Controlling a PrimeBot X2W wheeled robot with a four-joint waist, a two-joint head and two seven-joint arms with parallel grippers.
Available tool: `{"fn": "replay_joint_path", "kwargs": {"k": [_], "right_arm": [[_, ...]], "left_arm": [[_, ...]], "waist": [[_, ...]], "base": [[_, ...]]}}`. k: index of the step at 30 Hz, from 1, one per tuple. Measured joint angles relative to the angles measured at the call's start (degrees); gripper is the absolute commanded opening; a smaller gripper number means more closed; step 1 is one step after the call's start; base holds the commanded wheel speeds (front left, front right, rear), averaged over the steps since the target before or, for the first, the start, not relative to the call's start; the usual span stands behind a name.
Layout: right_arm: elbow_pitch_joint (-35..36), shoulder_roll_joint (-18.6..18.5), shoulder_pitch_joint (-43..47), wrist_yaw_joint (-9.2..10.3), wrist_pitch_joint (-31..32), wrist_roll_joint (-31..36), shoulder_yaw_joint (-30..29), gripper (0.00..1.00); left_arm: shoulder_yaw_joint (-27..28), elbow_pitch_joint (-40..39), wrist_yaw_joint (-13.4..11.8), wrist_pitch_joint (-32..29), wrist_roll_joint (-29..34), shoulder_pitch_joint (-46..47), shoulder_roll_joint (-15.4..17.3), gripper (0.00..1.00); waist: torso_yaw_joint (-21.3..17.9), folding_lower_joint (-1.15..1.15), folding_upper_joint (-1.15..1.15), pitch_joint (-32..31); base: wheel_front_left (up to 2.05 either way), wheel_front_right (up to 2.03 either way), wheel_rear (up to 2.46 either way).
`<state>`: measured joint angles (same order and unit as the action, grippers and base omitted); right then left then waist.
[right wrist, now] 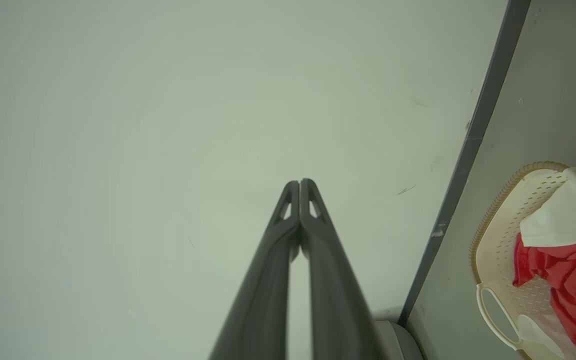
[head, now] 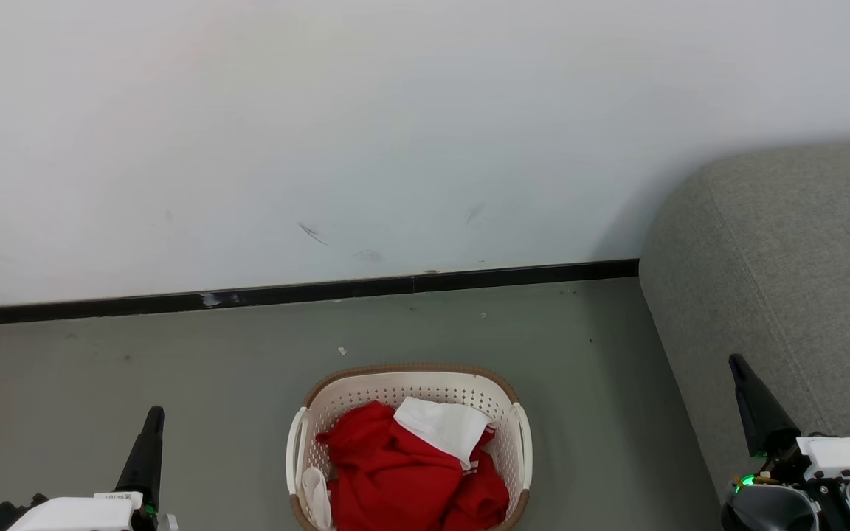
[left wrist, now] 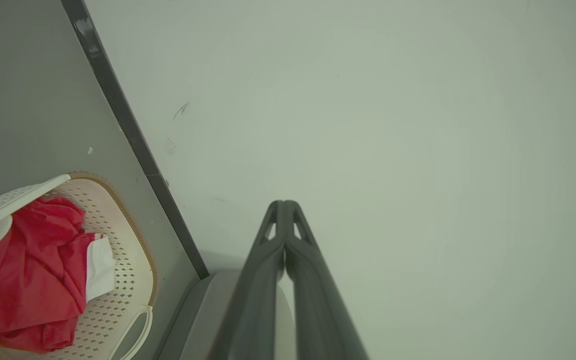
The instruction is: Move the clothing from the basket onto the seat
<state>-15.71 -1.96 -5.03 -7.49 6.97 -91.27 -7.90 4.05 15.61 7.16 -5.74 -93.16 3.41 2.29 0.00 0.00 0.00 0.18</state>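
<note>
The red clothing (head: 403,472) with a white panel lies bunched inside the cream basket (head: 366,391) on the floor at the bottom centre of the head view. The grey-green seat (head: 786,265) rises at the right. My left gripper (head: 153,414) stands at the lower left, left of the basket, shut and empty. My right gripper (head: 738,363) stands at the lower right in front of the seat, also shut with nothing held. In the left wrist view my left gripper (left wrist: 284,204) points at the wall, with the clothing (left wrist: 28,280) and the basket (left wrist: 133,235) off to the left. The right wrist view has my right gripper (right wrist: 300,183), the basket (right wrist: 493,235) and the clothing (right wrist: 573,275).
A pale wall (head: 366,133) with a black baseboard (head: 307,293) runs behind the basket. Grey floor (head: 174,354) spreads on both sides of the basket, with a strip of it between the basket and the seat.
</note>
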Motion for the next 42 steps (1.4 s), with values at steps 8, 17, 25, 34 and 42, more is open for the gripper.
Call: {"fn": "replay_joint_path", "kwargs": {"k": [8,17,25,34,42], "right_arm": [[0.0,0.0,0.0,0.0,0.0,0.0,0.01,0.0],[0.0,0.0,0.0,0.0,0.0,0.0,0.01,0.0],[0.0,0.0,0.0,0.0,0.0,0.0,0.01,0.0],[-1.36,0.55,0.63,-0.01,0.02,0.09,0.01,0.0],[-3.04,1.62,3.19,-0.01,-0.78,0.52,0.33,1.0]], "left_arm": [[0.01,0.0,0.0,-0.07,0.0,0.0,-0.02,0.0],[0.02,0.0,0.0,-0.07,0.0,0.0,-0.02,0.0],[0.03,0.0,0.0,-0.07,0.01,0.0,-0.02,0.0],[-0.13,1.26,-0.03,-0.05,-0.08,-0.88,-0.71,0.0],[-0.67,3.07,-0.12,0.55,0.1,-3.18,-2.04,1.0]], "waist": [[0.0,0.0,0.0,0.0],[0.0,0.0,0.0,0.0],[0.0,0.0,0.0,0.0],[0.0,0.0,0.0,0.0],[0.0,0.0,0.0,0.06]], "base": [[0.0,0.0,0.0],[0.0,0.0,0.0],[0.0,0.0,0.0],[0.0,0.0,0.0],[0.0,0.0,0.0]]}}
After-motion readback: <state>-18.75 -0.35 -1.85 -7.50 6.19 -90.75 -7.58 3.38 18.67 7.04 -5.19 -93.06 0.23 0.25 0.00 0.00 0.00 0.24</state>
